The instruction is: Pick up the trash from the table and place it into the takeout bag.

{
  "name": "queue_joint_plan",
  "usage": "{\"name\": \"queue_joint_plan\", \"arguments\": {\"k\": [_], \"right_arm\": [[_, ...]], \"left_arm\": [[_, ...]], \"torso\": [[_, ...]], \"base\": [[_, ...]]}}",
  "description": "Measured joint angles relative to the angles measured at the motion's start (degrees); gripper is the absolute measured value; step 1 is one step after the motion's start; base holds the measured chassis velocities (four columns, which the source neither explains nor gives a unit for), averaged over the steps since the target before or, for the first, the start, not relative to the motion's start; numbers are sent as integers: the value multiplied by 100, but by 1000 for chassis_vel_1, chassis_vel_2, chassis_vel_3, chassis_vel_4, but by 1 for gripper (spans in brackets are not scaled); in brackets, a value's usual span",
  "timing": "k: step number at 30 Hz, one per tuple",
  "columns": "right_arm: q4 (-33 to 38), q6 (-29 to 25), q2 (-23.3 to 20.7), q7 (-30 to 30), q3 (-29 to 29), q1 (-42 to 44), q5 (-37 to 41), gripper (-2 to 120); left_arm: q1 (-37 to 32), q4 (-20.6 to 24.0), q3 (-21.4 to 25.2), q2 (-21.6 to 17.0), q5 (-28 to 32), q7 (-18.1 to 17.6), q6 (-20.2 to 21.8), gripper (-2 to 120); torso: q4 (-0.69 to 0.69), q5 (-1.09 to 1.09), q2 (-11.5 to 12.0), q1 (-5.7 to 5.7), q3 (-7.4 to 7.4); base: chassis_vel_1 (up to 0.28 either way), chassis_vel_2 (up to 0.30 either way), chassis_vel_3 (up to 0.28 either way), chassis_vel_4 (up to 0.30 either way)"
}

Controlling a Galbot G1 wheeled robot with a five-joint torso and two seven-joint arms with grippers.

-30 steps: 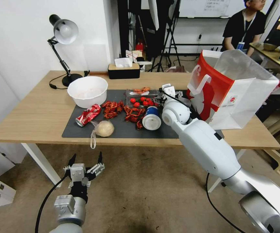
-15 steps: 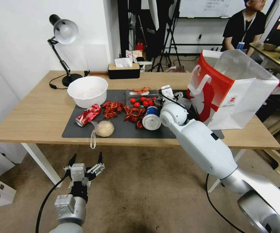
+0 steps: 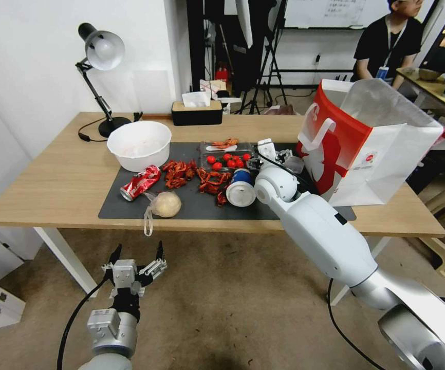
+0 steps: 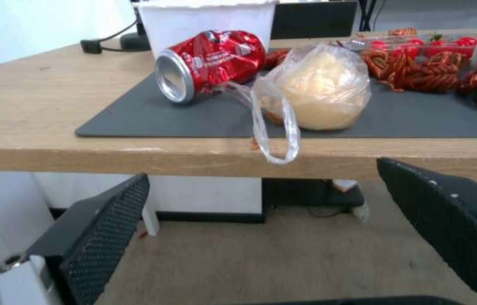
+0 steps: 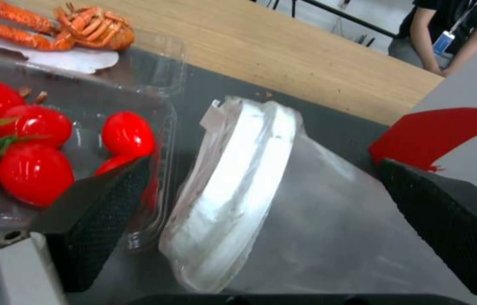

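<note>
My right gripper (image 3: 275, 154) (image 5: 272, 220) hangs open low over the dark mat (image 3: 197, 205), between the clear plastic container (image 3: 226, 156) (image 5: 52, 140) of tomatoes and the red-and-white takeout bag (image 3: 366, 144) (image 5: 436, 131). A pale round lid (image 3: 294, 163) (image 5: 238, 186) in clear wrap lies between its fingers. The blue-and-white paper cup (image 3: 241, 187) lies on its side by the wrist. Further left lie the crushed red can (image 3: 140, 182) (image 4: 210, 63) and the clear bag with a beige lump (image 3: 165, 204) (image 4: 317, 91). My left gripper (image 3: 135, 255) (image 4: 272, 228) waits open below the table's (image 3: 58, 180) front edge.
A white bowl (image 3: 139, 145) stands at the mat's back left corner. Red crayfish shells (image 3: 191, 174) are scattered mid-mat. A desk lamp (image 3: 102, 51) and a black tissue box (image 3: 197, 110) sit at the table's back. The bag's handle loop hangs over the front edge.
My right wrist has shifted slightly left and lower over the mat beside the takeout bag. The left arm has not moved.
</note>
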State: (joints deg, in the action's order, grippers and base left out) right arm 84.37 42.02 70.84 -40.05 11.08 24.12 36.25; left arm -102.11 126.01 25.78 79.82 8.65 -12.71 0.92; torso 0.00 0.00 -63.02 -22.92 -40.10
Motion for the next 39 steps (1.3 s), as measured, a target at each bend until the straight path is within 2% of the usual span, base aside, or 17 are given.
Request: {"name": "queue_joint_plan", "arguments": {"k": [6, 10, 12, 14, 17, 18, 20, 22, 24, 25, 27, 34, 39], "right_arm": [[-13, -3, 20, 11, -8, 20, 20, 100], [-16, -7, 27, 4, -19, 36, 31, 93], [-15, -12, 29, -6, -22, 55, 39, 80], [-14, -14, 29, -8, -22, 59, 41, 77], [12, -26, 27, -20, -23, 70, 69, 63], [12, -26, 27, -20, -23, 70, 69, 63], [39, -29, 17, -35, -23, 79, 89, 52], [52, -29, 13, -46, -25, 84, 103, 49], [88, -29, 4, -79, -39, 107, 139, 37], [88, -29, 4, -79, -39, 107, 139, 37], [116, -28, -9, -102, -55, 134, 169, 27], [173, -25, -27, -134, -93, 182, 205, 14], [188, -23, -29, -142, -103, 192, 212, 14]], "left_arm": [[4, -9, 1, -4, 4, -3, 0, 100], [4, -12, -4, -3, 5, -7, 0, 100], [4, -12, -5, -8, 7, -12, 0, 100], [4, -13, -4, -13, 9, -14, 0, 100], [13, -9, 1, -33, 13, -26, 0, 100], [13, -9, 1, -33, 13, -26, 0, 100], [19, 1, 1, -38, 14, -33, 2, 100], [19, 2, 1, -38, 14, -36, 3, 100], [19, 3, -4, -38, 12, -40, 4, 100], [19, 3, -4, -38, 12, -40, 4, 100], [17, 8, -6, -38, 9, -42, 4, 100], [12, 16, -1, -42, 1, -49, 0, 100], [12, 16, -1, -40, -1, -52, -2, 100]], "torso": [[0, 0, 0, 0, 0], [0, -1, 0, 0, 0], [-1, -1, 0, 1, 1], [-1, -1, 0, 1, 1], [1, -1, 0, 1, 1], [1, -1, 0, 1, 1], [2, 0, -1, 2, 1], [2, 0, -1, 2, 1], [2, 0, -1, 2, 1], [2, 0, -1, 2, 1], [2, 0, -1, 1, 1], [1, 1, 0, 1, 0], [1, 1, 0, 1, 0]], "base": [[0, 0, 0, 0], [0, 0, 0, 0], [0, 0, 0, 0], [0, 0, 0, 0], [0, 0, 0, 0], [0, 0, 0, 0], [0, 0, 0, 0], [0, 0, 0, 0], [0, 0, 0, 0], [0, 0, 0, 0], [0, 0, 0, 0], [0, 0, 0, 0], [0, 0, 0, 0]]}}
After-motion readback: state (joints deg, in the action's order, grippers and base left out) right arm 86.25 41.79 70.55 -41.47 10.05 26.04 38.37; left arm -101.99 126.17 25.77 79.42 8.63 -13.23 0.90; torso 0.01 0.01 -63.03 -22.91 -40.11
